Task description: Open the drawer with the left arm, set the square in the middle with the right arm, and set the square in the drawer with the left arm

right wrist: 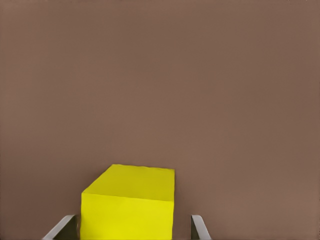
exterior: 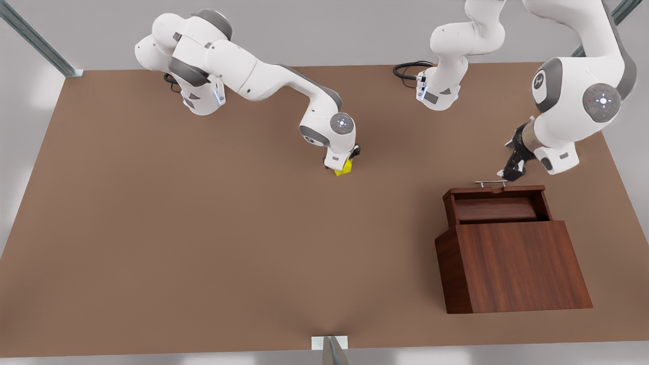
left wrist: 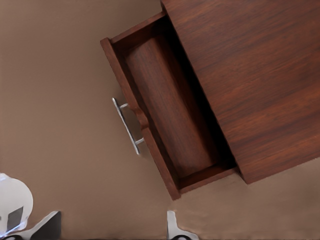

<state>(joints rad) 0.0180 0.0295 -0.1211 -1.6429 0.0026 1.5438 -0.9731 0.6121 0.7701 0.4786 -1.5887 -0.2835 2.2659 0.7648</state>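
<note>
Open drawer (exterior: 494, 209), handle (exterior: 491, 182) toward arms.

The front view looks steeply down from high above my brown matte tabletop (exterior: 203, 243), facing my 2 arm bases at its far edge. My left wrist camera looks down from near onto the open dark reddish-brown wooden drawer (left wrist: 170, 115), shared with the front view. My right wrist camera sits very close behind the small bright yellow cube (right wrist: 129, 202), also shared
</note>
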